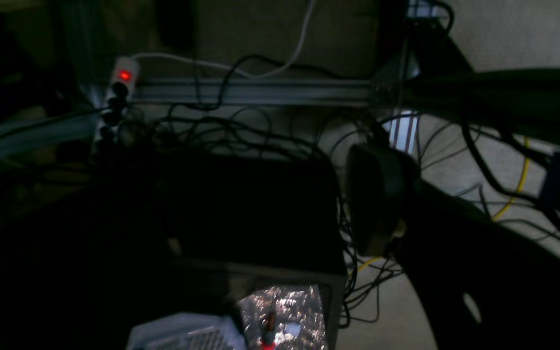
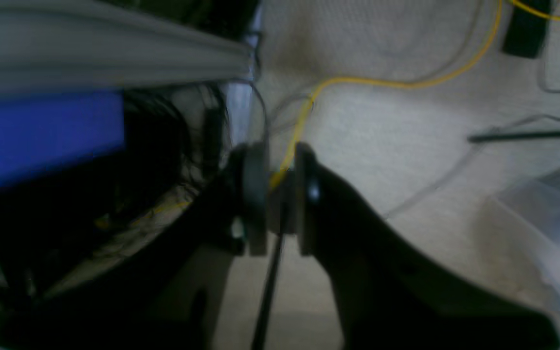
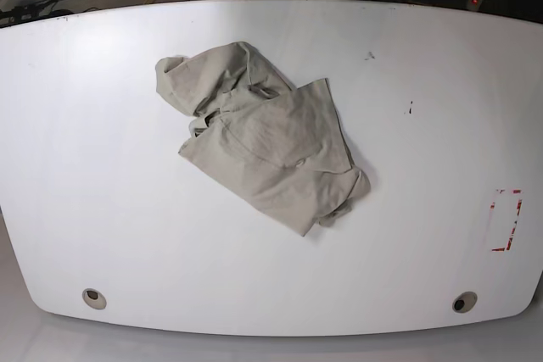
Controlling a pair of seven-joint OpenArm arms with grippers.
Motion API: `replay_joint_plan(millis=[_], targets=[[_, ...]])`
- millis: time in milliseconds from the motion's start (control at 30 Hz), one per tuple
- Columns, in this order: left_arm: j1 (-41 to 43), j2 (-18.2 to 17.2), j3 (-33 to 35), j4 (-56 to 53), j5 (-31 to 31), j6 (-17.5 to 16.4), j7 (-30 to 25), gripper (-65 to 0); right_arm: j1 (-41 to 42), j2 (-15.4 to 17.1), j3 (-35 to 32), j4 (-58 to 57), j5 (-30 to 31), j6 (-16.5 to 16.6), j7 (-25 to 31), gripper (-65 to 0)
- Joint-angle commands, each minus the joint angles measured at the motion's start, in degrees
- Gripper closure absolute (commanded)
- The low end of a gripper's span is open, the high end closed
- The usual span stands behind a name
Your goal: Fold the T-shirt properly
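Beige T-shirt [image 3: 267, 146] crumpled, long axis diagonal, upper-left to lower-right.

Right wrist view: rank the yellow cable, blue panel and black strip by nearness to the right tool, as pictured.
1. Thin yellow cable, running just behind the right tool.
2. Flat blue panel, left.
3. Short black strip, top right corner.

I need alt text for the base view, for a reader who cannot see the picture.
A crumpled beige T-shirt lies in a loose heap near the middle of a white table, not yet folded. Only the tips of both robot arms appear in this view, at the top edge. A red dashed rectangle is marked near the table's right edge.
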Motion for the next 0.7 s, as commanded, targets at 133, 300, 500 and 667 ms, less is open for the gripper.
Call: replay_joint_plan(millis=[133, 300, 500, 667], targets=[[9.0, -0.3, -0.2, 14.6, 0.0, 0.2, -0.7, -40.8, -8.7, 0.5, 0.2, 12.1, 3.4, 2.7, 0.7, -7.9], [15.2, -0.3, -0.1, 23.9, -0.1, 0.2, -0.7, -40.8, -14.6, 1.9, 0.1, 21.4, 9.9, 2.8, -2.4, -7.9], [20.0, -0.2, -0.2, 33.5, -0.1, 0.2, -0.7, -40.8, -20.3, 4.4, 0.1, 33.5, 18.5, 2.8, -6.7, -7.9], [23.3, -0.2, -0.3, 41.0, -0.2, 0.2, -0.7, -40.8, -23.2, 5.4, 0.5, 43.3, 22.6, 2.8, -11.2, -7.9]])
